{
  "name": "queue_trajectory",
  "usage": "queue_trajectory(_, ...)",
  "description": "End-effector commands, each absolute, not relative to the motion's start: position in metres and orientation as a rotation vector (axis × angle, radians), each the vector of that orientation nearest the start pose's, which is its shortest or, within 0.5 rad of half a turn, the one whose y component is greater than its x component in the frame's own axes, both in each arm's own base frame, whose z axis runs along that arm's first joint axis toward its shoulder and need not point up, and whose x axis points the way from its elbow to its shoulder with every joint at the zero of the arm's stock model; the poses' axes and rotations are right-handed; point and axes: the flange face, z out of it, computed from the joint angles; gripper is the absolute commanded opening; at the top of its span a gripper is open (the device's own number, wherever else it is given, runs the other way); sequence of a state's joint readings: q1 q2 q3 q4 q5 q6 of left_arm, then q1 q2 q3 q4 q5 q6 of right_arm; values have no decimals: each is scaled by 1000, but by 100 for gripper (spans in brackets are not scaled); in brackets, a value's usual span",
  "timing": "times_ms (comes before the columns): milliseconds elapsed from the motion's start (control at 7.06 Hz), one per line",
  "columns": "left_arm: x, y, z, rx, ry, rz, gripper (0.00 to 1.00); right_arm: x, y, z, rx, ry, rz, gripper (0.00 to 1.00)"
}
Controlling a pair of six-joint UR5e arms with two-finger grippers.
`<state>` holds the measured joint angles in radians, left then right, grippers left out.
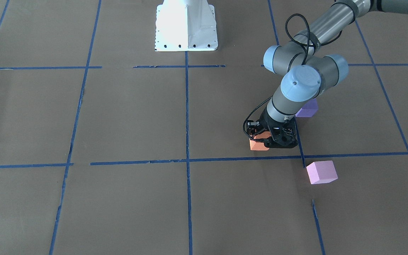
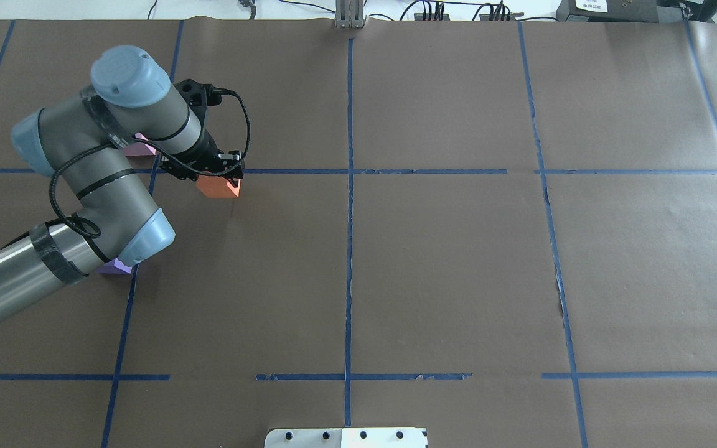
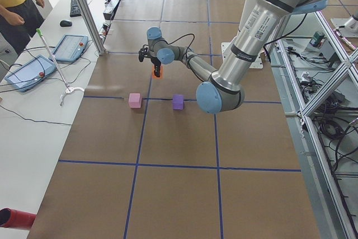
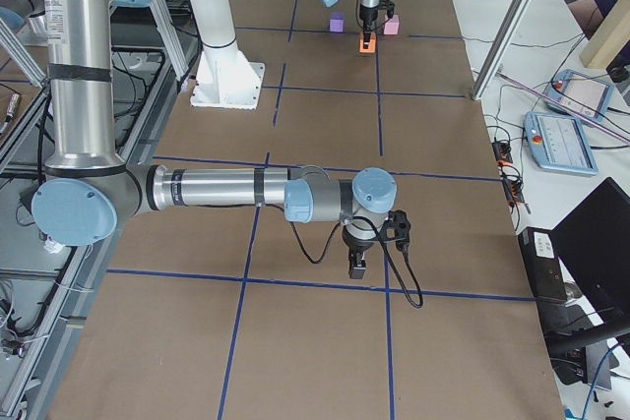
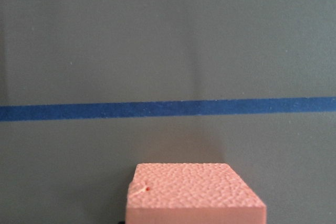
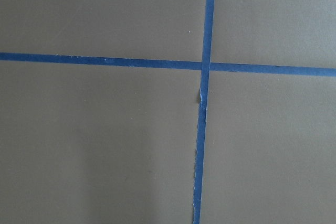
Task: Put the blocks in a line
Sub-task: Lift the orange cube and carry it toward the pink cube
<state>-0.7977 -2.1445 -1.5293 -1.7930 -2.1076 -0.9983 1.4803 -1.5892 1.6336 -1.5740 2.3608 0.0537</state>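
My left gripper [image 2: 220, 176] is closing on the orange block [image 2: 219, 187], low over or on the brown table just on my side of a blue tape line; the front view shows the gripper [image 1: 265, 139] and the block [image 1: 259, 145]. The orange block fills the bottom of the left wrist view [image 5: 195, 192]. The dark purple block [image 1: 307, 109] sits near my left elbow, partly hidden [image 2: 114, 267]. The light pink block [image 1: 321, 172] lies beyond the gripper, in plain sight in the front view. My right gripper [image 4: 356, 265] shows only in the exterior right view; I cannot tell its state.
Blue tape lines [image 2: 350, 249] divide the brown table into squares. The white robot base plate [image 1: 186, 32] stands at the table's middle on my side. A person [image 3: 14, 4] and tablets [image 3: 68, 47] are at a side table past the far edge.
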Motion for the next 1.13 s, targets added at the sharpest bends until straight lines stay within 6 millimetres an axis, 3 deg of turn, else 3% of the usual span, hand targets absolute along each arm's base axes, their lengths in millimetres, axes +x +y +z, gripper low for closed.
queue_trajectory(0,361,-564,287,72,911,-65,14,18,-490,636,-18,-791,-51,100)
queue_trajectory(283,320,-567,344,99,857,23,14,18,-490,636,-18,-791,-51,100)
queue_trajectory(567,298,-548,404,68,829,61,15,18,-490,636,-18,-791,-51,100)
queue_trajectory(708,296,-544,423,68,828,64,18,18,-490,636,-18,-791,-51,100)
queue_trajectory(850,296,-542,428,66,828,65,27,18,-490,636,-19,-791,-51,100)
queue_trajectory(992,302,-544,442,60,824,68,27,18,-490,636,-18,-791,-51,100)
